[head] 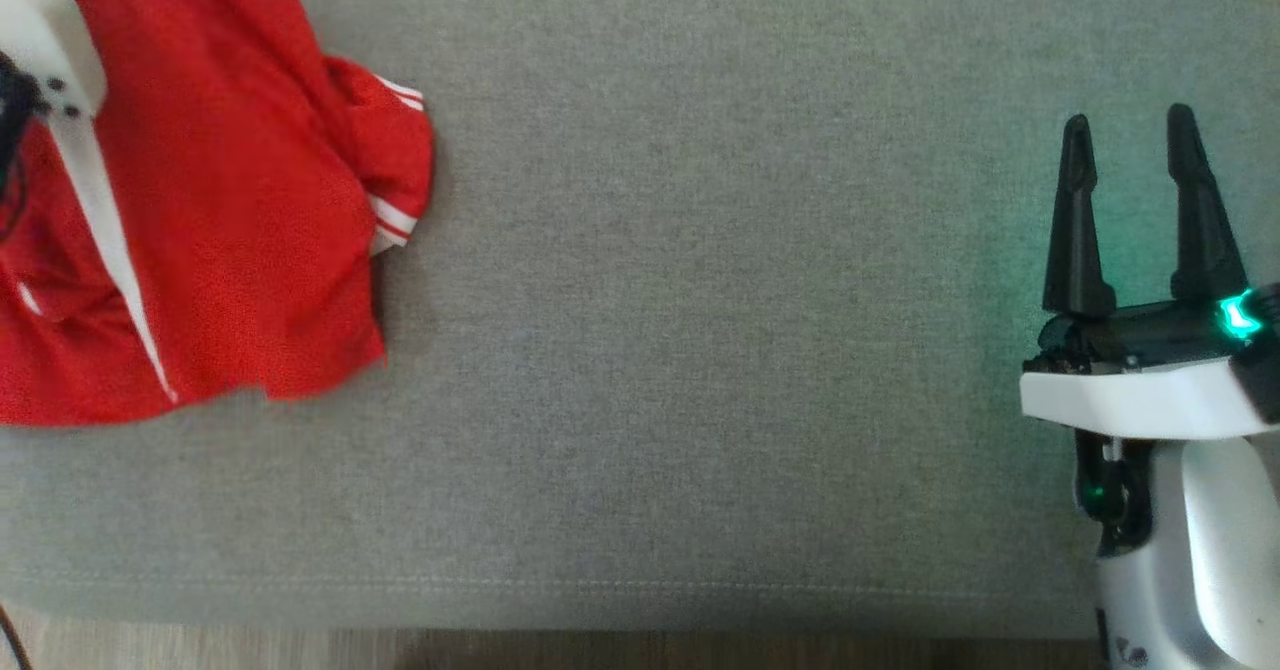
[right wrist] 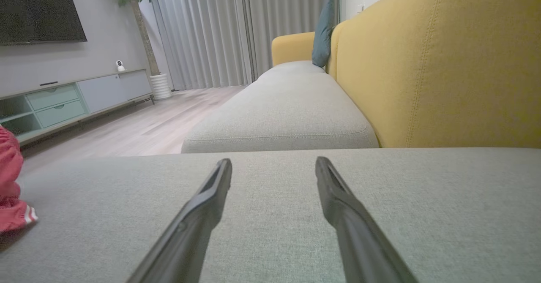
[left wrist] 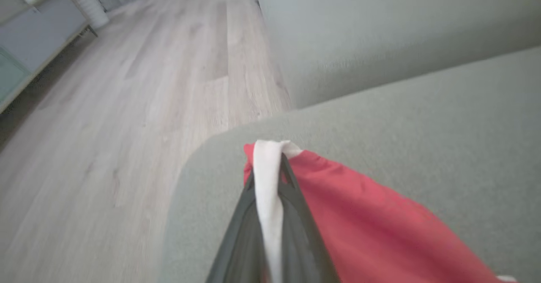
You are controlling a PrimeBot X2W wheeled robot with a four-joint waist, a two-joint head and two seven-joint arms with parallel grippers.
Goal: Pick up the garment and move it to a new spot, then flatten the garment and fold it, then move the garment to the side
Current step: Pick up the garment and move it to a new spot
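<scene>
The garment (head: pixel 220 210) is red with white stripes and lies bunched at the far left of the grey cushion (head: pixel 720 350). My left gripper (left wrist: pixel 268 164) is shut on the garment's (left wrist: pixel 359 215) white-trimmed edge, which sticks up between the two dark fingers near the cushion's corner. In the head view only the left arm's pale casing (head: pixel 50 40) shows, over the cloth at the top left. My right gripper (head: pixel 1125 135) stands open at the far right, low over bare cushion, nothing between its fingers (right wrist: pixel 338 190). The right wrist view catches a bit of the garment (right wrist: pixel 10 190) at its left edge.
The cushion's front edge (head: pixel 640 630) runs along the bottom, with wooden floor (left wrist: pixel 127 105) beyond it. A yellow sofa backrest (right wrist: pixel 444 63) rises behind the cushion. A second grey seat (right wrist: pixel 287 114) and a low TV cabinet (right wrist: pixel 63 101) stand further off.
</scene>
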